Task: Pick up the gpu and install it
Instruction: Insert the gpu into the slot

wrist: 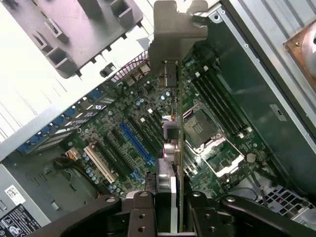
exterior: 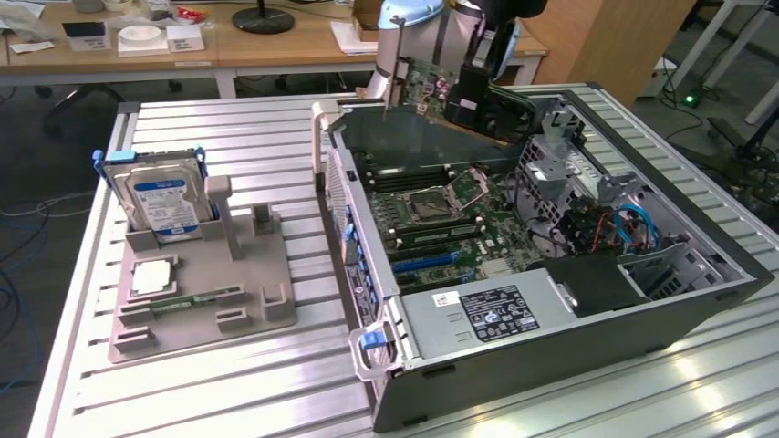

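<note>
A ribbed metal table [exterior: 219, 137] in a workshop, with wooden desks behind it, carries an open computer case [exterior: 681, 301] and a grey holder [exterior: 232, 274] with a hard drive [exterior: 164, 201]. The gripper [wrist: 172, 210] is clamped narrowly on the gpu [exterior: 422, 88], holding it on edge above the motherboard [wrist: 123, 133] at the case's far end.

The exterior view stands high and off to one side, looking down at a slant across the ribbed aluminium counter [exterior: 219, 383] into the open black computer case [exterior: 572, 360]. The wrist view sits close above, facing down past the black gripper [wrist: 170, 205] and its thin dark gpu [wrist: 174, 49] — onto the green motherboard [exterior: 469, 233] [wrist: 123, 143] that both views share.
</note>
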Robot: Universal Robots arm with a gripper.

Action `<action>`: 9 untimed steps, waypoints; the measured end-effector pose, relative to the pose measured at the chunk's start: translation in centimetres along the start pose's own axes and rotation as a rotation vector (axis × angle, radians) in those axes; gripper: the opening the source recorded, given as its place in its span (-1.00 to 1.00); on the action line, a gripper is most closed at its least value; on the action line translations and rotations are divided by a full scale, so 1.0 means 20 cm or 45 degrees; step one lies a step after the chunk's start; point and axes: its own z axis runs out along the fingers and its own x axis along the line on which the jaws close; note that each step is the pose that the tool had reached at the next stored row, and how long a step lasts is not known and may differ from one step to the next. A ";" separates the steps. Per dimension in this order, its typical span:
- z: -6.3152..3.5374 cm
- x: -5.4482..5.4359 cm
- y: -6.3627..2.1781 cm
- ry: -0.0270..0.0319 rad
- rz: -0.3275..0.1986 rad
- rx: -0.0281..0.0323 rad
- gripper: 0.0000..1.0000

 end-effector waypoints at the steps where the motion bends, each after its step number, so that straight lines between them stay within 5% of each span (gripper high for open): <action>1: 0.001 0.00 0.000 -0.0025 0.000 -0.0015 -0.44; 6: 0.008 0.00 0.000 -0.0396 0.000 -0.0295 -0.44; 9: 0.013 0.00 -0.002 -0.0392 -0.017 -0.0307 -0.44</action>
